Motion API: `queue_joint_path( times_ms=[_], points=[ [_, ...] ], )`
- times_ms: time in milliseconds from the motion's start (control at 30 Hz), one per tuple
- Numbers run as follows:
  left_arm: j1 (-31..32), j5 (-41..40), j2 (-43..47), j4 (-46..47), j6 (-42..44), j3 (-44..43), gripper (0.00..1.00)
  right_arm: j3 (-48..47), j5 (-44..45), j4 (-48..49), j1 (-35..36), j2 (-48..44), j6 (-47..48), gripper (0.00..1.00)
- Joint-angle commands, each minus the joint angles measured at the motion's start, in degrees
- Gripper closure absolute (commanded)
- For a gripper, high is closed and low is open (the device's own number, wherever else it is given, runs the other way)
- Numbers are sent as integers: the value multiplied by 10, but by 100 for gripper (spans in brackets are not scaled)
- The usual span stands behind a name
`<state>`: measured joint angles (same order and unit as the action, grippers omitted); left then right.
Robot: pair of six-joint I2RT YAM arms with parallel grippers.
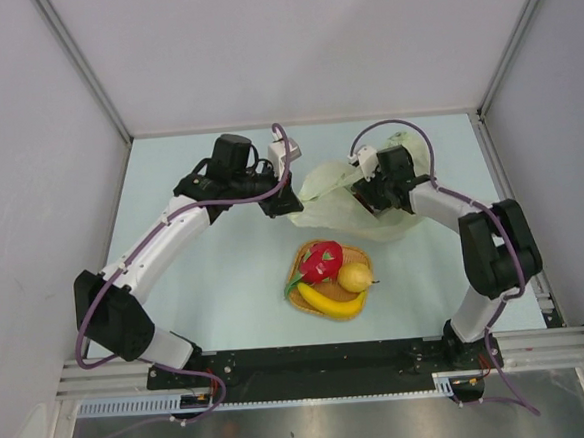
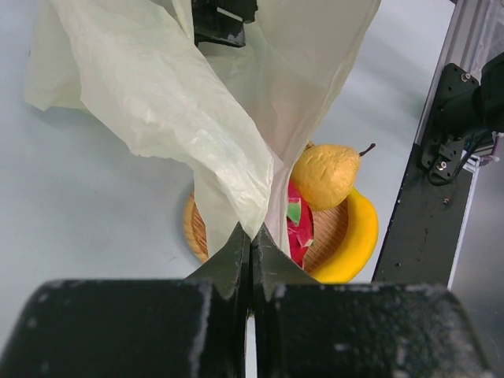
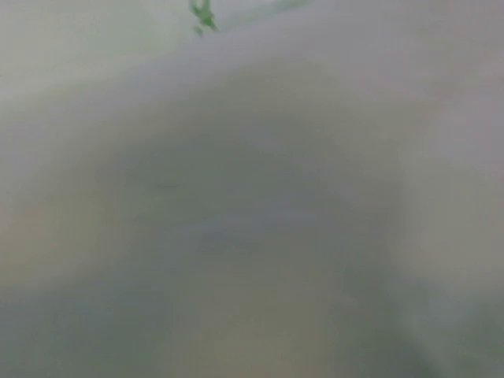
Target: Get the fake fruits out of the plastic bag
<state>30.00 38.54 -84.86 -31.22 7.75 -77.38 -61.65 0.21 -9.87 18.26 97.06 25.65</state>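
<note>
Translucent pale plastic bag (image 1: 345, 190) hangs between the two arms, beyond the tan basket (image 2: 197, 230). The left gripper (image 2: 250, 240) pinches its film, fingers pressed together. Dragon fruit (image 1: 321, 259), pear (image 1: 354, 277) and banana (image 1: 330, 303) lie in the basket, outside the bag. The grape bunch is not visible and may be inside. The right gripper (image 1: 373, 198) is buried in the folds, so its finger state cannot be told.

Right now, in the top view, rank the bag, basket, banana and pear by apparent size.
Largest to smallest:
1. bag
2. basket, partly hidden, so its outline is estimated
3. banana, longer than the pear but thinner
4. pear
</note>
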Motion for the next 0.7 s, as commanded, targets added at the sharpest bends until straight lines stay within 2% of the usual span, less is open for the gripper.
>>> queue_joint_path(
  times_ms=[0,67,167,200,300,467,667],
  points=[
    [2,3,10,5,16,-19,99,-35,29,60,-9,40,27,34],
    [2,1,13,6,17,-14,99,-40,22,64,-13,57,44,37],
    [3,1,14,9,16,-7,99,-51,4,53,-18,71,66,64],
    [3,3,13,11,15,-7,99,-63,-24,48,-23,70,73,79],
    [3,3,11,12,13,-8,99,-83,-49,34,-23,49,70,100],
    [4,3,-4,15,9,-12,100,-134,-115,-4,-21,-26,28,100],
    [5,0,-29,26,-2,-24,100,-169,-145,-80,-7,-87,-19,100]
  ],
)
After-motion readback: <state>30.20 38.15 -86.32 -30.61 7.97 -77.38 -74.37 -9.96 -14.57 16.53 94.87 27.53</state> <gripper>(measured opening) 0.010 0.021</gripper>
